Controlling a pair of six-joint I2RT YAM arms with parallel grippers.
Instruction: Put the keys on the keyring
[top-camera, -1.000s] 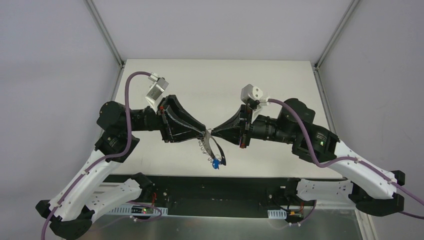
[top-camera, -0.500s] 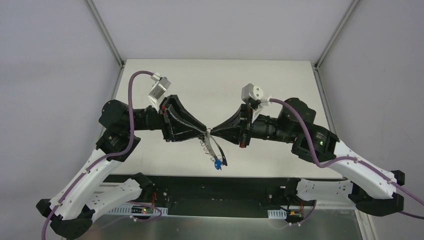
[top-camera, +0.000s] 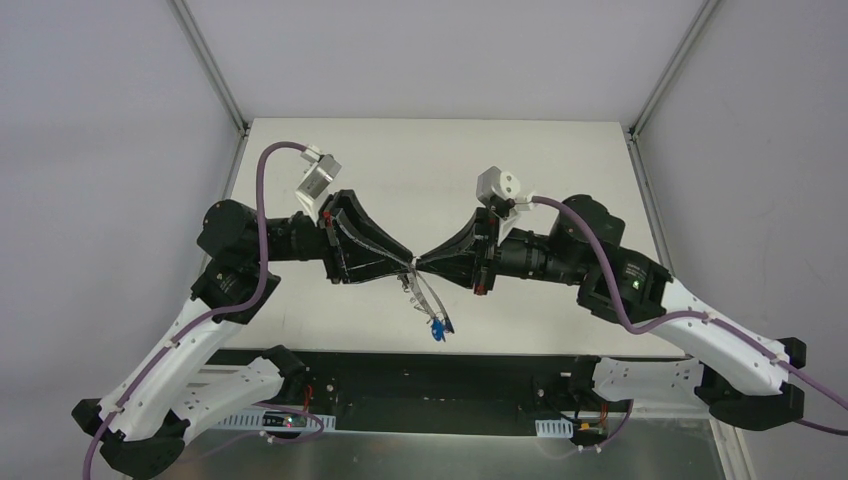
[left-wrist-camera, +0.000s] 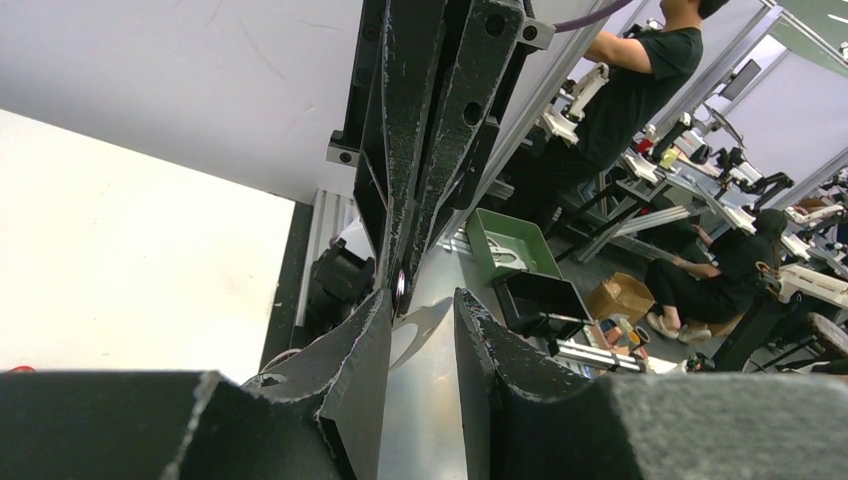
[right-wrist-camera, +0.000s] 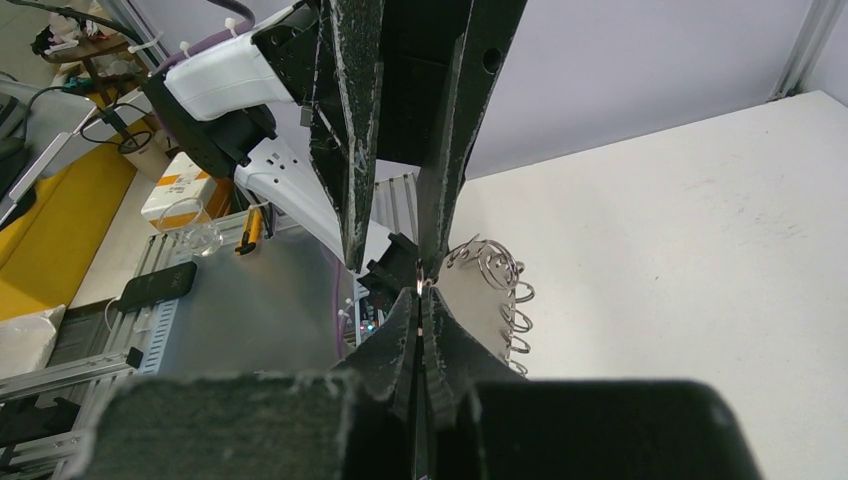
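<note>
Where the tips meet, we see the right tool (right-wrist-camera: 420, 300) pinching the keyring (right-wrist-camera: 497, 268), the left tool (left-wrist-camera: 420, 302) only narrowly parted.

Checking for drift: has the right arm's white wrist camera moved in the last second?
Yes. The wrist camera shifted slightly left, nearer the table's far edge.

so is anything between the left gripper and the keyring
Nothing visible does. The left gripper sits tip to tip with the right gripper, which pinches the keyring in mid air.
</note>
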